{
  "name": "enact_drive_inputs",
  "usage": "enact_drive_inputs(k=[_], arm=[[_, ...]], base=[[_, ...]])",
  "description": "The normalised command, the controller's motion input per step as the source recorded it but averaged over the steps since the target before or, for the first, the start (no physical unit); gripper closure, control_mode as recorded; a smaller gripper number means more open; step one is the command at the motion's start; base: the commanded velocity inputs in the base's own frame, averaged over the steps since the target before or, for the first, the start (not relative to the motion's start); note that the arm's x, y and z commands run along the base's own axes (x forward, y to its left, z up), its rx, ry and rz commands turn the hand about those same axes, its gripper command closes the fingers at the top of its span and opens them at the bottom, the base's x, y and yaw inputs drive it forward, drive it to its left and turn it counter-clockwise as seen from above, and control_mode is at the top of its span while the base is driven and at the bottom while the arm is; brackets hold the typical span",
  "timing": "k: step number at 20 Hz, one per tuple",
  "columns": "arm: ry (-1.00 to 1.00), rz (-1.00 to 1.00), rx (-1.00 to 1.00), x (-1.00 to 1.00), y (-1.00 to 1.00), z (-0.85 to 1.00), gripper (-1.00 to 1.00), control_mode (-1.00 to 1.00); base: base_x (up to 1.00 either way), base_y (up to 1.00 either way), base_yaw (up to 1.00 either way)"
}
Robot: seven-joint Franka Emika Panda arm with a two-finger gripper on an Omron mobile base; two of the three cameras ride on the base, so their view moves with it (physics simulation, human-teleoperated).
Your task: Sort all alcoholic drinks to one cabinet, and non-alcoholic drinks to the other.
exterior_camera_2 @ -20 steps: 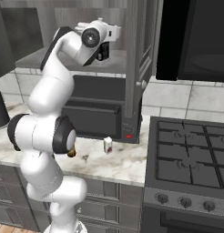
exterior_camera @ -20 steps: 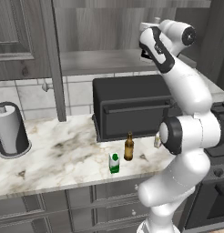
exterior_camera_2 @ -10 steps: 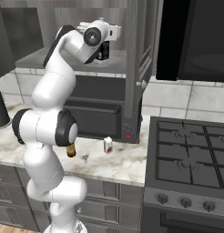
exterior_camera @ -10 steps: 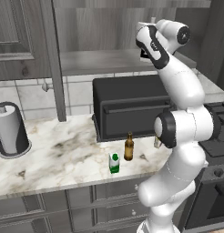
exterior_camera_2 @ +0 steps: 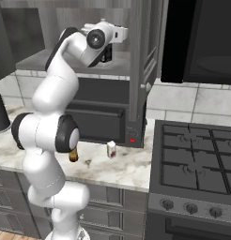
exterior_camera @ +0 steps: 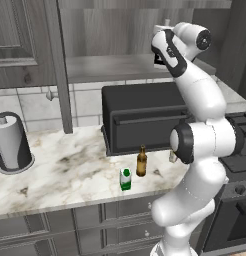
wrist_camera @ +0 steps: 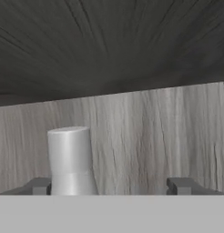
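My gripper (wrist_camera: 113, 186) is up inside the open upper cabinet, its jaws spread wide. The pale neck and cap of a bottle (wrist_camera: 70, 159) stand between the fingertips, close to the left one, with a gap on the right. From the right base view a dark-labelled bottle (exterior_camera_2: 107, 54) stands on the cabinet shelf just under the hand (exterior_camera_2: 112, 37). Down on the marble counter stands the slim brown beer bottle (exterior_camera: 141, 161), with a small green-and-white container (exterior_camera: 125, 179) in front of it. A small white carton (exterior_camera_2: 111, 149) sits near the oven's right corner.
A black countertop oven (exterior_camera: 140, 120) sits under the cabinet shelf (exterior_camera: 105, 67). A paper towel roll (exterior_camera: 10, 142) stands at the counter's left. The gas stove (exterior_camera_2: 197, 159) lies to the right, and a cabinet post (exterior_camera_2: 138, 70) rises beside the hand.
The jaws are still wide open, now around the neck of the bottle on the cabinet shelf. The things on the counter have not moved.
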Motion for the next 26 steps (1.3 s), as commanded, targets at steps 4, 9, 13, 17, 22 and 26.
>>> enact_drive_inputs(k=[4,9,13,17,22,26], arm=[[0.04,-0.02,0.00,-0.22,0.00,0.00,-1.00,-1.00],[0.05,0.00,0.00,-0.30,0.05,0.00,-1.00,-1.00],[0.02,0.00,0.00,-0.39,0.12,0.12,-1.00,-1.00],[0.00,0.00,0.00,-0.24,0.21,0.20,-1.00,-1.00],[0.00,0.00,-0.02,-0.57,0.14,0.22,-1.00,-1.00],[0.00,-0.03,-0.07,-0.89,0.03,0.04,-1.00,-1.00]], base=[[0.00,0.00,0.00],[0.00,0.00,0.00],[0.00,0.00,0.00],[0.00,0.00,0.00],[0.00,0.00,0.00],[0.00,0.00,0.00]])
